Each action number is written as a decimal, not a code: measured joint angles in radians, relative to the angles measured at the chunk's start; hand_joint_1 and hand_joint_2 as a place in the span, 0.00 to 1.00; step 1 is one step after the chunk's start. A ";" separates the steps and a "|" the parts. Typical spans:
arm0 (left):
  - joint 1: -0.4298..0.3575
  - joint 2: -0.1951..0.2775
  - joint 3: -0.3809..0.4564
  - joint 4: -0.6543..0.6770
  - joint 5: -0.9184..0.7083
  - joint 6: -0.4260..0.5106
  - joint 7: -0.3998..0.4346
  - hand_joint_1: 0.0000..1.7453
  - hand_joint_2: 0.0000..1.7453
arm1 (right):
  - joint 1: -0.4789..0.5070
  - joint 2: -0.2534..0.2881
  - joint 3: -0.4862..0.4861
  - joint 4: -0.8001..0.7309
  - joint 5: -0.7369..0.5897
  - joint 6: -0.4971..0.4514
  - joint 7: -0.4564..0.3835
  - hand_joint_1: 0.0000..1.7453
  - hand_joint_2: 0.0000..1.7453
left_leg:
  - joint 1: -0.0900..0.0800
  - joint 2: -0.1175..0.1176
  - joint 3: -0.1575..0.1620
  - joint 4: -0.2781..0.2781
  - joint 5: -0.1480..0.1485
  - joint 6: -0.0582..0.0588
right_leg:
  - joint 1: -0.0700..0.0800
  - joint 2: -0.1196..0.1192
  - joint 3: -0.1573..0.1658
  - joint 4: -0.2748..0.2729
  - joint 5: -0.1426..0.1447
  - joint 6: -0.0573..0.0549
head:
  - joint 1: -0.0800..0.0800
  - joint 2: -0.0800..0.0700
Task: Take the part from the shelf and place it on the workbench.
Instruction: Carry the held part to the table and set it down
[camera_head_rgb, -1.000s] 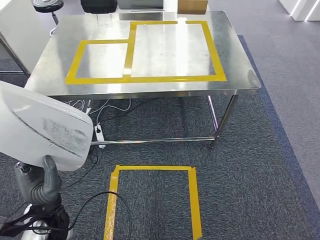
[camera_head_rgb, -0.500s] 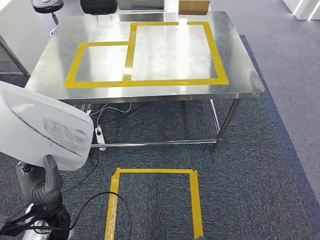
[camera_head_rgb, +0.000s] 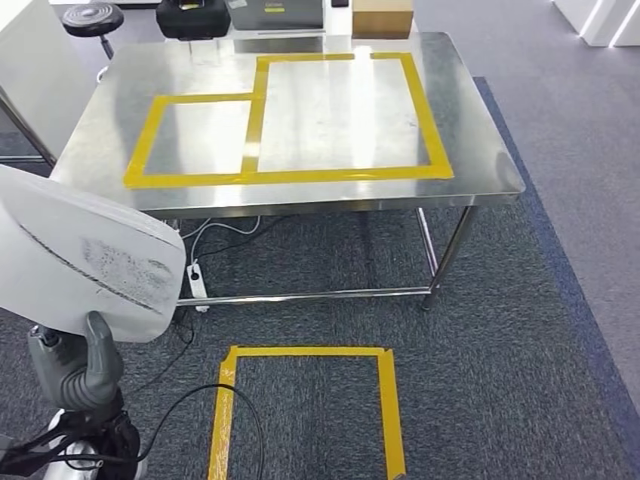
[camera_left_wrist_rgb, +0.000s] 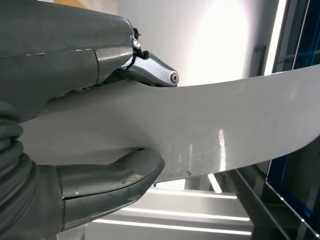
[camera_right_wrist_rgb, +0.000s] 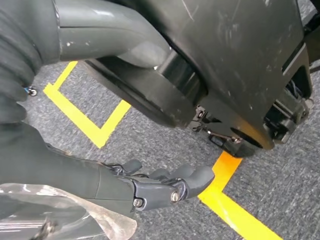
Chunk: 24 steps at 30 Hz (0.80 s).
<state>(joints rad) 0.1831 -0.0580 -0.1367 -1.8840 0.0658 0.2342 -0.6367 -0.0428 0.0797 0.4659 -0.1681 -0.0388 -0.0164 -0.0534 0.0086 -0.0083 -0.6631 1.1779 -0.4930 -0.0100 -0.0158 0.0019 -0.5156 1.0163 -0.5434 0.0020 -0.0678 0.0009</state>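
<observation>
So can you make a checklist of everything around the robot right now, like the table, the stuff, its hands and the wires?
Surface: steel workbench marked with yellow tape rectangles, nothing inside them.
Job's things: white part, scuffed, off the bench.
Clutter: cardboard box and dark equipment at the far edge.
Hands: left hand grips the part from below, thumb pressed on it; right hand hangs over the carpet, empty.
Cables: power strip and white wires under the bench; black cable on the carpet.
Surroundings: grey carpet with a yellow tape square, stool.

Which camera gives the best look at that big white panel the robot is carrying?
The head view: the white panel shows its broad scuffed face above the left hand. The left wrist view shows a close curved strip between the fingers.
</observation>
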 joint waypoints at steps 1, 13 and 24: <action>0.000 0.000 0.000 0.000 0.000 0.000 0.000 1.00 1.00 | 0.000 0.000 0.000 0.000 0.000 0.000 0.000 0.00 1.00 | -0.002 0.001 0.020 -0.046 0.012 0.005 | 0.001 -0.001 0.001 -0.001 -0.005 0.006 | 0.001 0.000; -0.003 -0.003 -0.008 0.000 0.005 -0.002 -0.001 1.00 1.00 | -0.008 -0.001 -0.002 0.000 -0.010 0.038 0.014 0.00 1.00 | -0.006 0.000 0.122 -0.159 -0.015 0.042 | 0.007 -0.002 -0.081 0.073 0.032 0.036 | 0.014 0.000; -0.007 -0.007 -0.010 0.001 0.006 0.003 -0.003 1.00 1.00 | -0.001 0.001 -0.001 -0.001 -0.007 0.049 0.021 0.00 1.00 | -0.002 0.004 -0.028 0.127 -0.126 -0.005 | 0.003 -0.003 -0.008 -0.010 0.013 -0.009 | 0.000 0.000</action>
<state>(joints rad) 0.1761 -0.0649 -0.1465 -1.8827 0.0721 0.2374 -0.6401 -0.0436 0.0809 0.4646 -0.1690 -0.0460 0.0328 -0.0324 0.0070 -0.0043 -0.6912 1.3052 -0.6192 -0.0152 -0.0127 -0.0006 -0.5235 1.0064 -0.5303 -0.0068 -0.0677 0.0011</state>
